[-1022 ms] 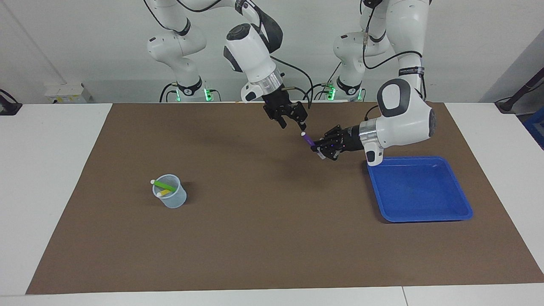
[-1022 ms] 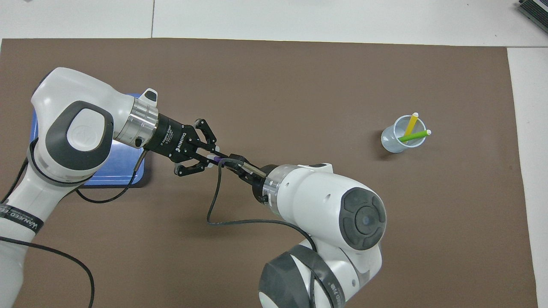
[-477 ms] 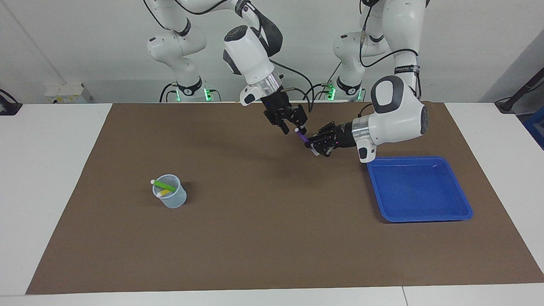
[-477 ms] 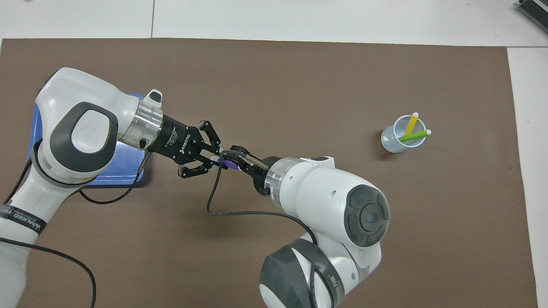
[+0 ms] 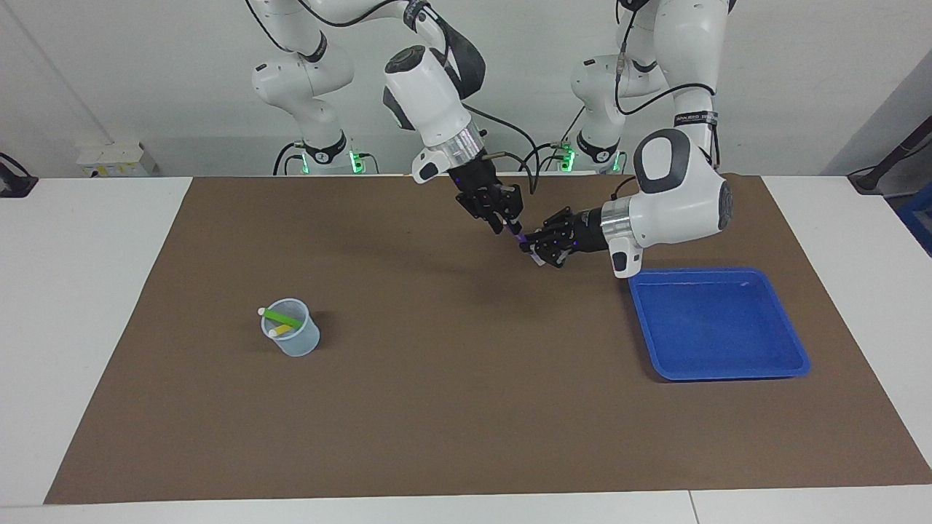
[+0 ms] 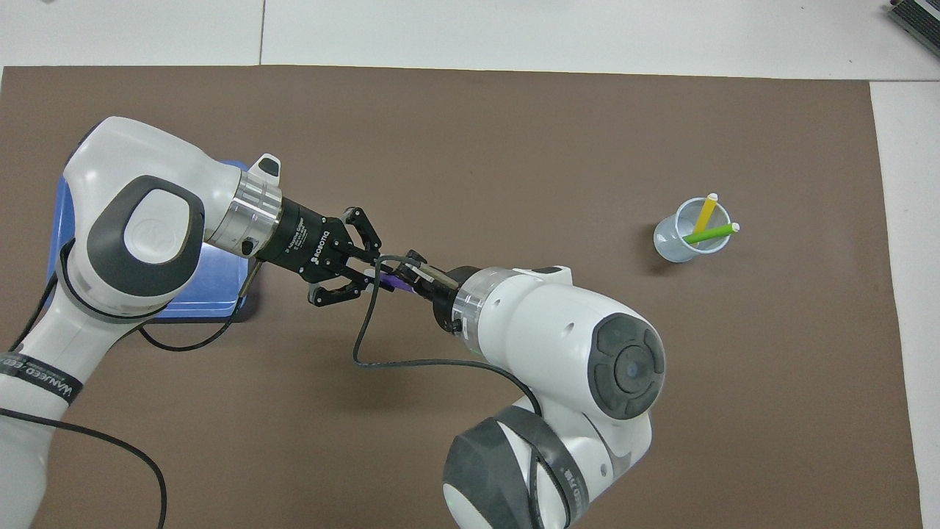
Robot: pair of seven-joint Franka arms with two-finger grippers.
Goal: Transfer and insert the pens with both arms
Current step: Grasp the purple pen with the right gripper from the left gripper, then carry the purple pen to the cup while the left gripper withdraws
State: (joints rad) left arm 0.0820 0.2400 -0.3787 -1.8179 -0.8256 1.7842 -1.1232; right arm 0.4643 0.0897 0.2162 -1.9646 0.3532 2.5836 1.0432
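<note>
Up in the air over the brown mat (image 5: 466,407), toward the robots' edge of the table (image 5: 95,291), the two end effectors meet at the purple pen (image 5: 518,237). The left end effector (image 5: 537,249) is clenched on the pen's lower part. The right end effector (image 5: 507,222) comes down on the pen's upper end with its fingers around it; whether they already pinch it cannot be told.

Farther from the robots, toward the left arm's end of the table, a blue tray (image 5: 794,360) lies on the mat. Toward the right arm's end stands a clear cup (image 5: 295,342) with the green pen (image 5: 280,316) and the yellow pen (image 5: 280,331) leaning inside it, their whitish caps at the rim.
</note>
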